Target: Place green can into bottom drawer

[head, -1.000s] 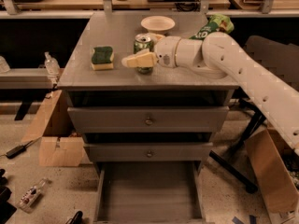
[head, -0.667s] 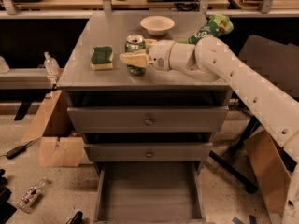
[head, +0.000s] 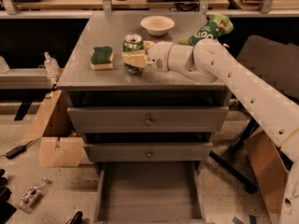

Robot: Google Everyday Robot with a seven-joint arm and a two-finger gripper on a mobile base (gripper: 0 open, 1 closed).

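The green can [head: 133, 50] stands upright on the grey cabinet top [head: 140, 76], just right of the sponge. My gripper [head: 137, 54] reaches in from the right at the end of the white arm, and its cream fingers [head: 134, 59] sit around the can's body, shut on it. The bottom drawer [head: 148, 192] is pulled out at the foot of the cabinet, showing a bare grey floor.
A green-and-yellow sponge [head: 102, 58] lies left of the can. A white bowl [head: 157, 24] and a green chip bag [head: 210, 30] sit at the back. Two upper drawers [head: 148, 120] are shut. Cardboard boxes [head: 58, 141] stand left and right on the floor.
My gripper has moved left along the cabinet top to the can, and its fingers now sit around the can beside the sponge.
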